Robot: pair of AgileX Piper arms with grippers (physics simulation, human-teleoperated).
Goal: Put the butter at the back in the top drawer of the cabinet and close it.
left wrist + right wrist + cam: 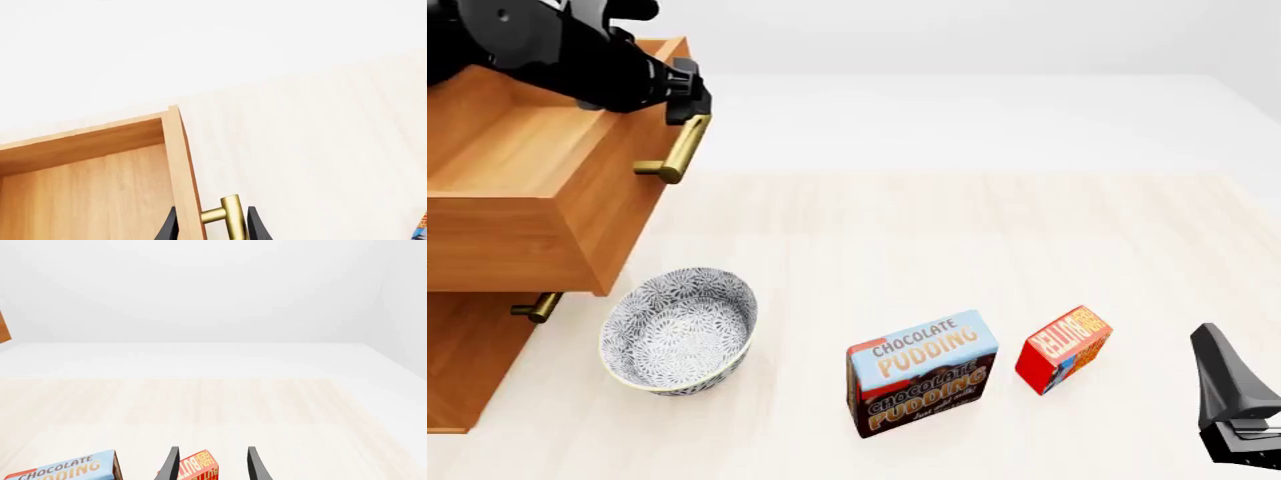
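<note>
Left gripper (208,231) sits at the top drawer (527,190), and from its wrist camera I see one dark finger (168,229) inside the drawer front and the other outside, straddling the front board and the brass handle (230,216). I can't tell whether the fingers are pressing or just bracketing it. That drawer is pulled out of the cabinet (467,365), its front edge overhanging the lower handle (537,306) and the patterned bowl (681,328) below it. Inside, I see bare wood floor.

Over to my right gripper (211,467): fingers spread, low near the table's (961,230) near edge, with the butter (1064,348) just ahead of the tips and off to the left of the gap, not touched as far as I can see. Just to the butter's left stands the Chocolate Pudding box (922,372), close but apart from it. Beyond both boxes the tabletop runs open to the far edge, and between the butter and the drawer only the pudding box and bowl stand near the path.
</note>
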